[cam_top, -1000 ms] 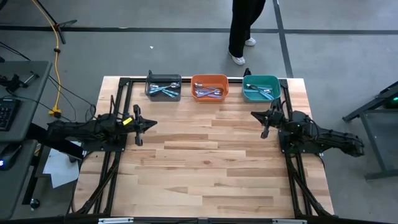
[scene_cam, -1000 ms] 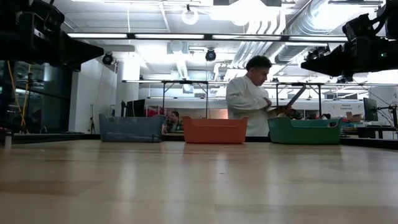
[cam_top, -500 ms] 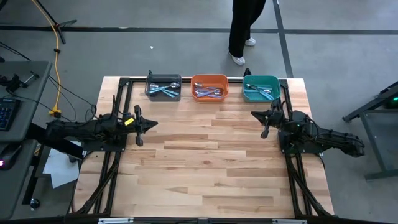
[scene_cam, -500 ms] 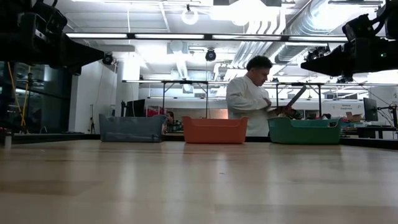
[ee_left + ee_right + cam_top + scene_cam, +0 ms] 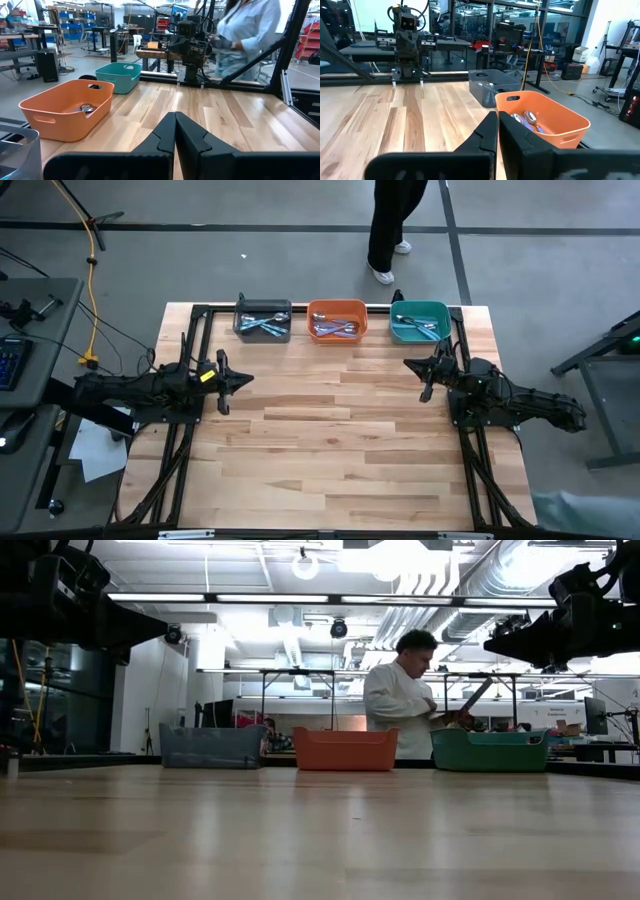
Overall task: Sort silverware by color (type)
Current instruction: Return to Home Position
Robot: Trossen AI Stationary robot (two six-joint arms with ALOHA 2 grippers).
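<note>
High view — spoons (image 5: 262,323): all lie inside the three bins lined up along the table's (image 5: 330,450) far edge: grey bin (image 5: 263,338), orange bin (image 5: 337,339), teal bin (image 5: 420,340). None shows on the bare boards. Sorting judged complete; only parking the arms looks left. The left gripper (image 5: 243,379) hangs over the left side. The right gripper (image 5: 410,365) hangs over the right side, near the teal bin. The two are well apart, with wide open boards between them and towards the near edge.

Low view — bins in a row at the far edge, gaps between them. Nothing lies on the boards nearer the camera. Both arms are high, off the surface. A person (image 5: 398,700) stands beyond the table.

Left wrist view: fingers pressed together, nothing held.

Right wrist view: fingers likewise closed and empty. Orange bin close by with spoons inside, grey bin beyond it.
</note>
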